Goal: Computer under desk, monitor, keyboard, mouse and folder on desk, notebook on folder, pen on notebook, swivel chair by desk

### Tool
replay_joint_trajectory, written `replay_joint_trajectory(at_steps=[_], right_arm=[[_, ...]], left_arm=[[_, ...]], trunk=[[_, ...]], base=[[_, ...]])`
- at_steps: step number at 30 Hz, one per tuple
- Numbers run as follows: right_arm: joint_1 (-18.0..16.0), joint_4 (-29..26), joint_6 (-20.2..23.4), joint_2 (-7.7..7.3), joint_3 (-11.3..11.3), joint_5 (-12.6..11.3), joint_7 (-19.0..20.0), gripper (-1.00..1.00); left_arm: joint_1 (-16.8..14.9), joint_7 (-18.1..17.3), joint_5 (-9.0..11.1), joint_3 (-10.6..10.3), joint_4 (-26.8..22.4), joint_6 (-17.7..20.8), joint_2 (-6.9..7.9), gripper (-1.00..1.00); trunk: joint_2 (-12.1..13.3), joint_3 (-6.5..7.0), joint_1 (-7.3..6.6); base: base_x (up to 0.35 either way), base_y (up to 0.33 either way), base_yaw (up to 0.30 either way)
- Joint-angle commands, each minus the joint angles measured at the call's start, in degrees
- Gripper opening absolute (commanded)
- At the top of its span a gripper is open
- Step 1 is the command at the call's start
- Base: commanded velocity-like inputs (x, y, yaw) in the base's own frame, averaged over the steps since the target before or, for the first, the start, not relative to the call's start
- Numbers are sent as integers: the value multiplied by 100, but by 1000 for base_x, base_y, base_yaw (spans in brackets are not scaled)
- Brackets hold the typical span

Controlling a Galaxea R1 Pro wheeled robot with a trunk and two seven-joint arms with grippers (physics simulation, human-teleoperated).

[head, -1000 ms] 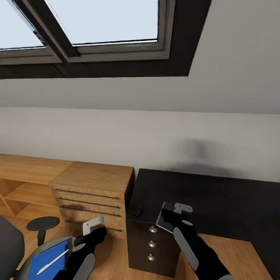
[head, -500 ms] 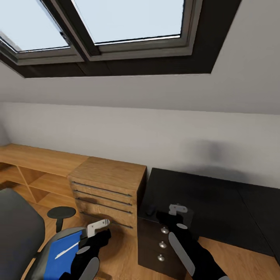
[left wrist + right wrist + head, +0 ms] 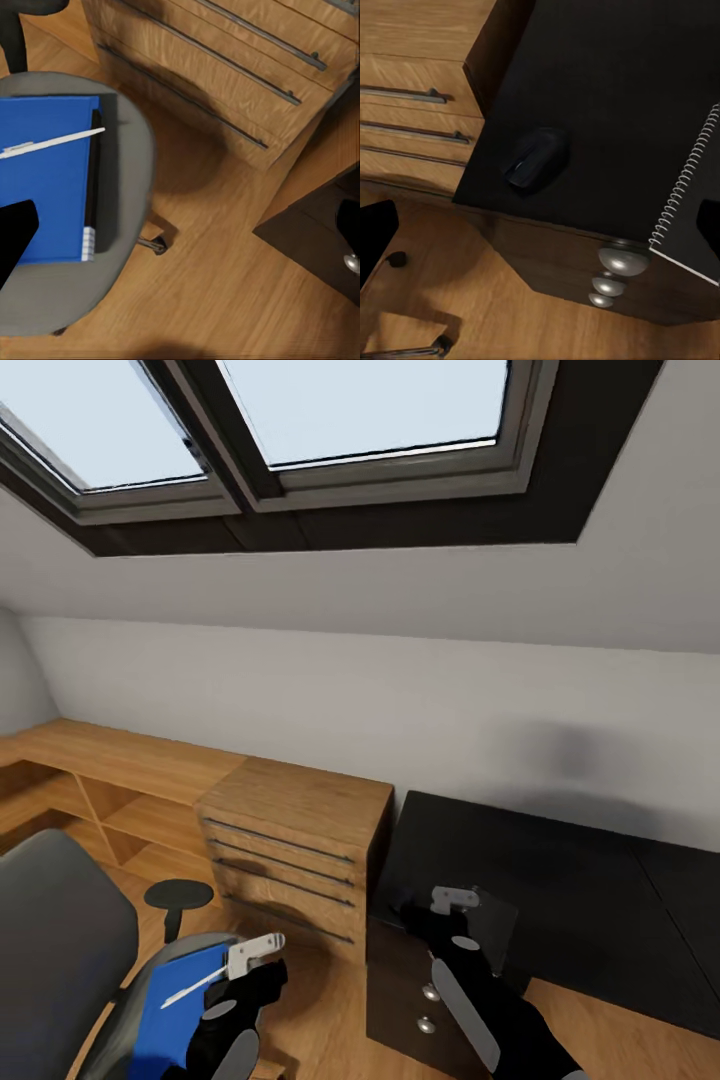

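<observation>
Folder (image 3: 178, 1020) and swivel chair (image 3: 60, 940) had come further into the head view over the last second, while the dresser (image 3: 300, 810) and desk (image 3: 570, 900) slid the same way. I read that as the camera turning, since the whole picture shifted together and nothing on the furniture moved. For the task it meant I finally had the next pickup properly in sight. The folder lay flat on the chair's grey seat, not yet on the desk. Its long axis ran away from me toward the dresser, and the white page edges showed on its long side, near the corner closest to me. The pen (image 3: 195, 988) rested on top of it, lying slantwise across its width, so lifting the folder as it was could roll the pen off. My left gripper (image 3: 255, 952) hung just beside the folder's far end, and in its wrist view the jaws looked spread with nothing between them. My right gripper (image 3: 455, 900) sat over the desk's near corner, right at the notebook (image 3: 694, 187). The notebook's spiral edge overhung the drawer front, and I could not tell whether the jaws were pinching it. The mouse (image 3: 536, 159) sat on that same corner of the desk.
</observation>
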Motion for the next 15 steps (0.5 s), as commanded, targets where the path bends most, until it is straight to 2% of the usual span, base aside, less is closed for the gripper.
replay_joint_trajectory(at_steps=[1,5,9,12,15], right_arm=[[-7,-8,17,-6,29,-37,-40,100],[-7,-8,11,-14,35,-37,-27,100],[-7,-15,11,-14,45,-37,-19,100],[-7,-20,15,-17,55,-38,-12,100],[-7,-22,-1,-13,40,-37,-16,100]], left_arm=[[-8,56,27,-103,2,14,6,100],[-8,77,14,-232,13,9,6,100],[-8,81,31,-249,15,-36,13,100],[-8,88,36,-251,13,-56,15,100],[-8,85,40,-251,8,-59,15,100]], trunk=[[-14,-14,5],[-14,-14,5],[-14,-14,5],[-14,-14,5],[-14,-14,5]], base=[[144,-164,3],[191,-201,2],[275,-145,0],[244,-37,0],[69,-9,0]])
